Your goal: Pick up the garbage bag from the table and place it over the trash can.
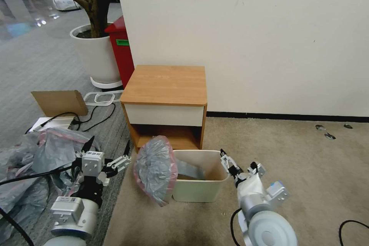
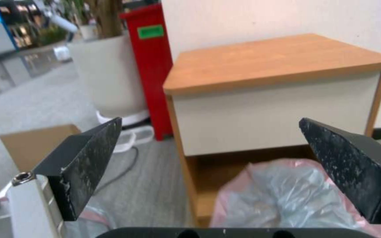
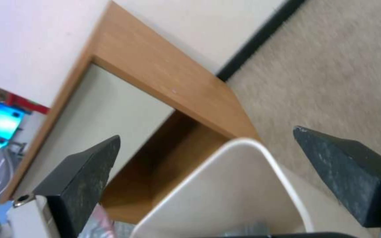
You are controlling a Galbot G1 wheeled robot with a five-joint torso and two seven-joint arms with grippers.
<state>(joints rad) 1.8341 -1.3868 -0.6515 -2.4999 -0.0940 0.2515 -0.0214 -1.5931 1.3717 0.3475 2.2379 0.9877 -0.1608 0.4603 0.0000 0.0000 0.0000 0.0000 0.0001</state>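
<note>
Garbage bag: grey translucent plastic with a pink-red rim, bunched up and draped over the left rim of the trash can; most of it hangs down the outside of that wall, reaching near the carpet. A darker grey fold lies inside the bin. In the left wrist view the bag shows low between the fingers, in front of the nightstand's open shelf.

Trash can: cream-beige, rectangular, upright on the beige carpet, just in front of the table – mouth mostly uncovered. Its rolled rim shows close below the right wrist camera.

Table: light-brown nightstand against the wall, white drawer front, top bare; lower shelf open behind the bin.

Left gripper: to the left of the bag, near it but apart, above the edge of the grey floor. Fingers spread wide, nothing between them (released).

Right gripper: at the bin's right rim, just beside the corner; contact with the rim cannot be told. Fingers spread wide, holding nothing.

Surroundings: heap of grey-pink bags on the floor at far left, behind the left arm; cardboard piece and black cables beyond it; tall red bin and white planter left of the table – both against the wall corner.
</note>
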